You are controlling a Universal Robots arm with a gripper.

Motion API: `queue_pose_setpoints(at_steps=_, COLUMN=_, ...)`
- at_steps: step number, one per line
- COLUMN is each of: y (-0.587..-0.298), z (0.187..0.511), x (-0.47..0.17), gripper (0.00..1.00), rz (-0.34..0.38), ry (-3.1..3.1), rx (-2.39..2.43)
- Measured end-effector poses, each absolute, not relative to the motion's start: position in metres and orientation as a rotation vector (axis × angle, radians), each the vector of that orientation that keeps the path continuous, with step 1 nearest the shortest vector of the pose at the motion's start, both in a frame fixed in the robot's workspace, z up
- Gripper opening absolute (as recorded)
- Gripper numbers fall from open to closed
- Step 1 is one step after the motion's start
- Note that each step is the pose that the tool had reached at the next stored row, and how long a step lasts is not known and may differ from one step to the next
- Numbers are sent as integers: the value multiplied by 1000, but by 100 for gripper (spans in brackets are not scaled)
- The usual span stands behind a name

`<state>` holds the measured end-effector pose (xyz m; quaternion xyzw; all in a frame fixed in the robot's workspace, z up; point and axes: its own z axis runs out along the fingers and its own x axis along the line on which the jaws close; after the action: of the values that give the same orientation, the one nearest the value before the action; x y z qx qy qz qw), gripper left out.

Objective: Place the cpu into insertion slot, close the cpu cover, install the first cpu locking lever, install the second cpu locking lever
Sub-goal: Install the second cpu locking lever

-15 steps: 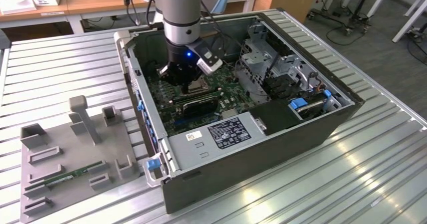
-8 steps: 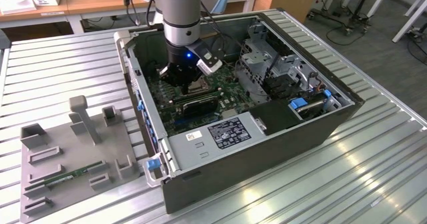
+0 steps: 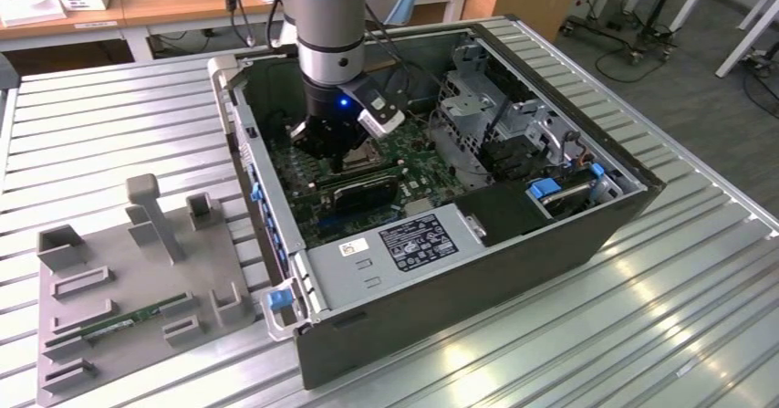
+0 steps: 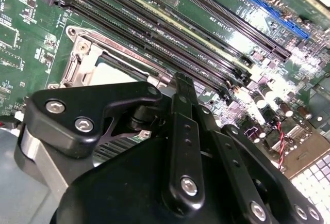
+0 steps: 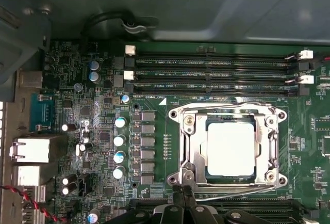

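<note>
Pincer point(image 4: 183, 87) body fills the near foreground in the second wrist view, black linkage and bolts, tip reaching down toward the socket edge. Fingers look drawn together into one narrow tip, holding nothing as far as I can see. In the exterior view the pincer point(image 3: 345, 157) sits low inside the open computer case point(image 3: 487, 198), right over the motherboard point(image 5: 154, 182).

The cpu point(image 5: 230, 148) lies flat in the insertion slot point(image 5: 230, 175), pale metal face up, seated square. The cpu cover point(image 5: 192, 146) is down around it, silver frame with the chip showing through the window. A thin wire lever point(image 5: 227, 105) runs along the far side of the frame, another along the near side by the pincer tip; can't tell if either is latched.

Handling judgement: chip light, stiff, fragile underneath, take it by the edges only. Cover is thin stiff sheet metal, hinged; levers are springy wire, best pushed near their free ends.

Memory slots point(image 5: 211, 74) run beside the socket. Case stands on a ribbed metal desk point(image 3: 681, 317); grey fixture tray point(image 3: 109, 289) on the exterior view's left.
</note>
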<state>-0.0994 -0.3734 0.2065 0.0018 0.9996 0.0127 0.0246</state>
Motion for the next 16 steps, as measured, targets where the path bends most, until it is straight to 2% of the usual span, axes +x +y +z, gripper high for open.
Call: queue_pose_setpoints(at_steps=16, y=-373, z=203, x=-101, gripper=11, rz=45, ry=3092, rx=6)
